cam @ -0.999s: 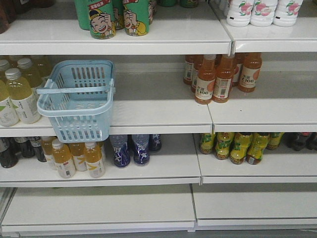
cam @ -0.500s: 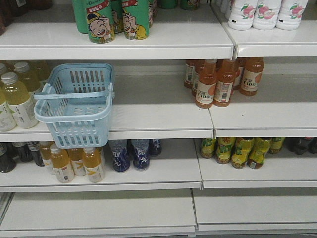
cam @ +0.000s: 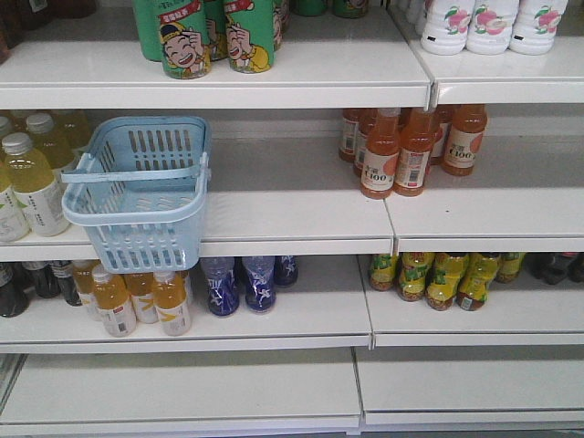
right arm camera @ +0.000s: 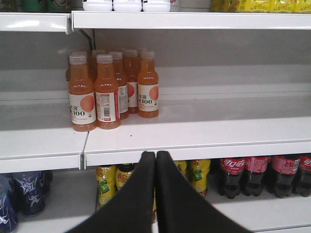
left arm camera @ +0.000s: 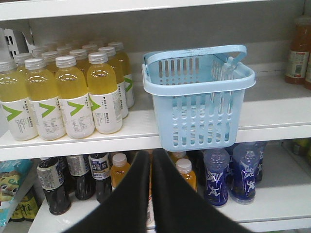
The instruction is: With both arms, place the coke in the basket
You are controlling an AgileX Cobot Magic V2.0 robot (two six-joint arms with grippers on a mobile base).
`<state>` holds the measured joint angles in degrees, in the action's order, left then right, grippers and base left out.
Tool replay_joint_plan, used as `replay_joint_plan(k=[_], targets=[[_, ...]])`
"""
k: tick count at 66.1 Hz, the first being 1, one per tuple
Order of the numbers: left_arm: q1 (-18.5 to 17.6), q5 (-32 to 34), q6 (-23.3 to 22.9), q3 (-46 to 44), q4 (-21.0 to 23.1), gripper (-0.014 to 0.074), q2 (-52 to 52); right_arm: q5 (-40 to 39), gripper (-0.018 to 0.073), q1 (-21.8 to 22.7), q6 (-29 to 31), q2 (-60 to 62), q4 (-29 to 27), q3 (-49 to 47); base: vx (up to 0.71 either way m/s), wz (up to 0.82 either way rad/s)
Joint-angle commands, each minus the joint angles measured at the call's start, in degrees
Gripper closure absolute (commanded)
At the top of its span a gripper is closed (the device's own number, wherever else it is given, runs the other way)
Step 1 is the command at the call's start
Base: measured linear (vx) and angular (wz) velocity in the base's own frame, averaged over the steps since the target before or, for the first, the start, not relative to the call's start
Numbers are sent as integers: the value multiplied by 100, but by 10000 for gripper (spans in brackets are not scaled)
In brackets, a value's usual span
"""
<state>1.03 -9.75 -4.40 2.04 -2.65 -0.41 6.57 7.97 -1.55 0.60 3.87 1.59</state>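
Note:
The pale blue basket (cam: 146,242) stands empty on the middle shelf at the left, its front overhanging the shelf edge and its handles resting on the rim. In the left wrist view the basket (left arm camera: 194,88) is ahead and slightly right of my left gripper (left arm camera: 150,153), which is shut with nothing in it. My right gripper (right arm camera: 155,154) is also shut and empty, in front of the shelf edge further right. The coke is on the lower shelf at the right in the right wrist view. No arm shows in the front view.
Yellow drink bottles (left arm camera: 73,97) crowd the shelf left of the basket. Orange juice bottles (right arm camera: 107,92) stand on the middle shelf at the right. Dark cola bottles with red labels (right arm camera: 257,174) and blue bottles (left arm camera: 228,174) line the lower shelf. Green cans (cam: 210,36) sit on top.
A second ago the front view shifted a little, leaving the shelves lower and the basket further left in frame. Over the last half second nothing has moved.

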Motion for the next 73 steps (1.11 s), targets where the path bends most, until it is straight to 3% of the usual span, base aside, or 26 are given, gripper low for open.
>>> replay_joint_plan(k=[1, 33, 39, 48, 53, 61, 73], targets=[[-17, 447, -10, -194, 44, 603, -111, -381, 569, 48, 20, 78, 43, 45, 0, 0], [-17, 459, -16, -194, 50, 603, -111, -381, 569, 48, 20, 78, 43, 45, 0, 0], [-17, 546, -273, -194, 371, 604, -111, -381, 569, 48, 20, 78, 43, 45, 0, 0], [-24, 1176, -324, -249, 645, 603, -111, -381, 569, 48, 20, 78, 43, 45, 0, 0], [-24, 1162, -316, -557, 906, 603, -104, -381, 569, 48, 20, 78, 43, 45, 0, 0], [-24, 1127, -316, -1196, 900, 603, 161, -381, 569, 48, 20, 78, 43, 45, 0, 0], [-24, 485, 29, -2262, 845, 603, 1450, -381, 569, 48, 20, 78, 43, 45, 0, 0]])
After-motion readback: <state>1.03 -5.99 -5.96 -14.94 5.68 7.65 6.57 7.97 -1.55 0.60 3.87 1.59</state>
